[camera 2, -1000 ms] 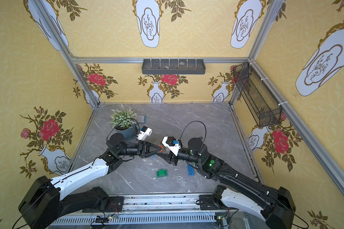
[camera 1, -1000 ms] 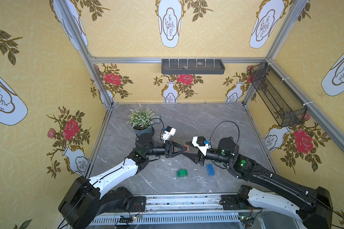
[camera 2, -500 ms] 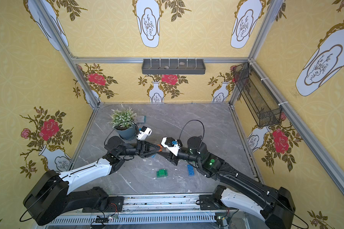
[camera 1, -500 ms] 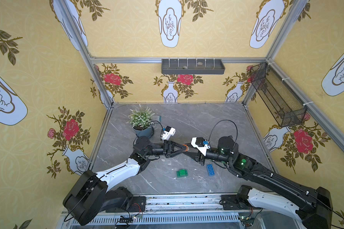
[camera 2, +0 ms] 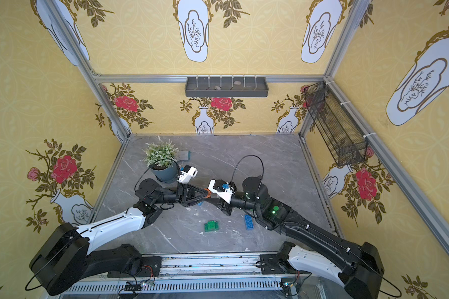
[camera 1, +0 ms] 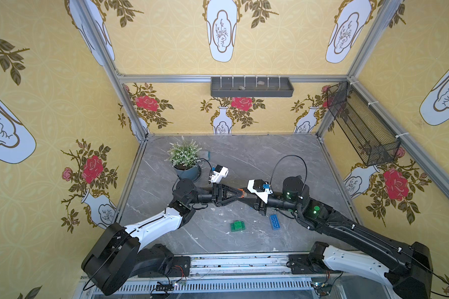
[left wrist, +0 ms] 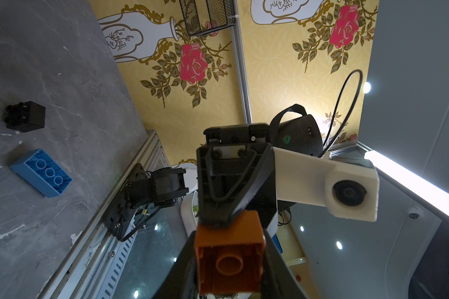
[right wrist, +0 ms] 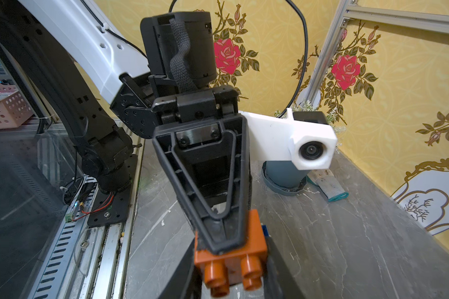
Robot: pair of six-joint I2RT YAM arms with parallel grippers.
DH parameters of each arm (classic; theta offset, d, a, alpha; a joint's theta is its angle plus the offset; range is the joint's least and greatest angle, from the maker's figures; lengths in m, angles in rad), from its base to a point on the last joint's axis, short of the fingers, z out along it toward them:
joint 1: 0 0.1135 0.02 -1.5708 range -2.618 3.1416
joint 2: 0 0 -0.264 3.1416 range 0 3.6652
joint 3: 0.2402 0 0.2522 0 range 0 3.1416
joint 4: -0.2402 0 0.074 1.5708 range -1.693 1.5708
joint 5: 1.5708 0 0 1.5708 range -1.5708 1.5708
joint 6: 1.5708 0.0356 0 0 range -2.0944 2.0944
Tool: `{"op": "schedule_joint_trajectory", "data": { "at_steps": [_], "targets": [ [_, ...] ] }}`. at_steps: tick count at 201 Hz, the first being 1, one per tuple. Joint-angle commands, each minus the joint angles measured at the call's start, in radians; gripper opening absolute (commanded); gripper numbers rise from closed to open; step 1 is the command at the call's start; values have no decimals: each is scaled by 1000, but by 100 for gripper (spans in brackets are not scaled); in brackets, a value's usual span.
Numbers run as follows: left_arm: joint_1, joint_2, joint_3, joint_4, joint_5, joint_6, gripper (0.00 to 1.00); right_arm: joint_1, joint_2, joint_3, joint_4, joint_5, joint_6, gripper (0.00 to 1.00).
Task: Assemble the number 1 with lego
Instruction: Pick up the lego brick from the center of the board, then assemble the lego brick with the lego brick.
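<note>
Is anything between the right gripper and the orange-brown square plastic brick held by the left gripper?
Nothing visible. The right gripper meets the orange-brown square plastic brick head-on in mid-air, its fingers flanking the sides that the left gripper leaves free.

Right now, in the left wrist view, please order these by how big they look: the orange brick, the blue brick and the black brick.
1. orange brick, but it is nearest the camera, so its real rank is unsure
2. blue brick
3. black brick

Orange-brown square plastic brick [left wrist: 230,256] aloft. Long blue brick [camera 1: 274,221] lies underside-up; green studded brick [camera 1: 238,225] near it, black square brick [left wrist: 25,116] beside.
</note>
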Motion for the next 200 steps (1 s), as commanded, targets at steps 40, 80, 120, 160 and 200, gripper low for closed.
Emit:
{"op": "schedule_joint_trajectory", "data": {
  "at_steps": [40,80,120,160,200],
  "targets": [
    [27,-14,-51,-11,-80,54,74,-16,-8,1,-31,24,51,25],
    [123,-181,-125,-359,-249,197,83,-61,32,86,-397,46,-32,22],
    [222,-421,-181,-823,-454,271,83,76,283,316,-847,199,-53,20],
    [283,-589,-268,-1015,-595,193,81,160,505,483,-1084,273,-66,20],
    [292,-711,-289,-1191,-713,170,80,214,685,606,-1193,347,-128,20]
  ]
}}
